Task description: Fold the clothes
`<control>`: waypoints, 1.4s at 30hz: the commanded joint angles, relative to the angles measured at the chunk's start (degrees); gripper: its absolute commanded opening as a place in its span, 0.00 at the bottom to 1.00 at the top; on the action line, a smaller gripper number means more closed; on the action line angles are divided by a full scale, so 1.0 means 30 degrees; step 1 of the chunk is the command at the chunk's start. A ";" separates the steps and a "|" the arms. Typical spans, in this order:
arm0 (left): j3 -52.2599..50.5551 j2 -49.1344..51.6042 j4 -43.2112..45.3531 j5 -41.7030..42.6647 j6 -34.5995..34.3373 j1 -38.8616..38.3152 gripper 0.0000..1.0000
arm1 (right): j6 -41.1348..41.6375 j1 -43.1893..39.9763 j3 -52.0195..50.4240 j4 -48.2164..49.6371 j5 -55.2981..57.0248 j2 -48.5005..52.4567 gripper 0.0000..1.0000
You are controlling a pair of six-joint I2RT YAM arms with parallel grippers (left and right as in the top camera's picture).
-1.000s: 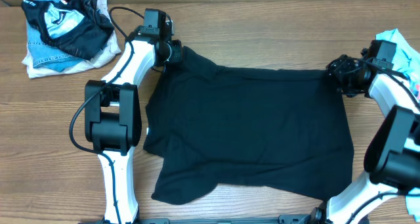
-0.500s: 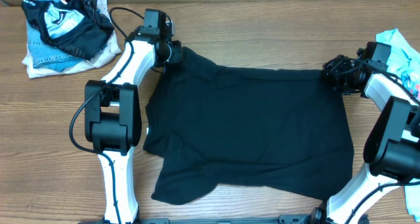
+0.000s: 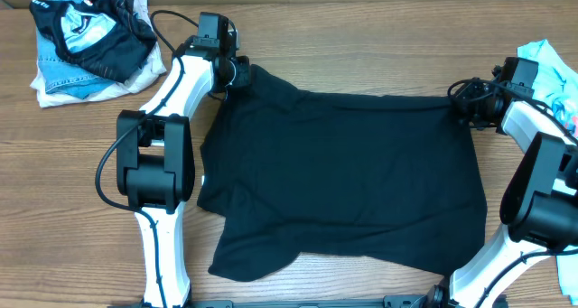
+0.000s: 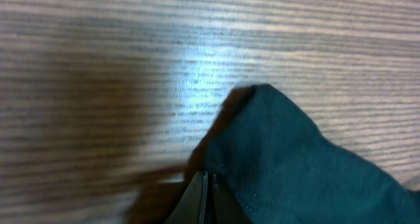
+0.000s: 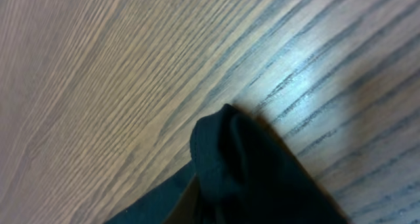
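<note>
A black T-shirt (image 3: 343, 177) lies spread flat on the wooden table (image 3: 361, 37). My left gripper (image 3: 242, 75) is at its far left corner. In the left wrist view the gripper (image 4: 209, 179) is shut, with the hemmed edge of the shirt (image 4: 289, 152) pinched between its fingertips. My right gripper (image 3: 462, 105) is at the far right corner, shut on the shirt. In the right wrist view a bunched fold of the black fabric (image 5: 249, 165) covers the fingers.
A pile of clothes (image 3: 86, 46) lies at the far left corner: black-and-pale-blue patterned, denim and white pieces. A light blue garment (image 3: 546, 57) lies at the right edge behind the right arm. A black cable (image 3: 172, 19) loops beside the left arm.
The right gripper has closed on the shirt's far right corner. The left gripper has kept its hold and has not moved.
</note>
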 commanded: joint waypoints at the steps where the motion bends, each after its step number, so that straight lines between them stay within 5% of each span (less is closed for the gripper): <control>1: 0.0940 -0.0554 -0.0692 -0.0219 -0.0197 0.0000 0.04 | -0.0015 0.0000 0.1297 -0.0685 0.0102 0.0058 0.04; 15: 0.1217 -0.3045 -0.3213 -0.0991 -0.0189 0.0000 0.04 | 0.0000 0.0000 0.5348 -0.5785 0.1122 0.0051 0.04; 42: 0.1209 -0.6237 -0.8612 -0.0852 -0.0197 0.0000 0.04 | -0.0015 -0.0444 0.5348 -0.7490 0.1610 0.0051 0.04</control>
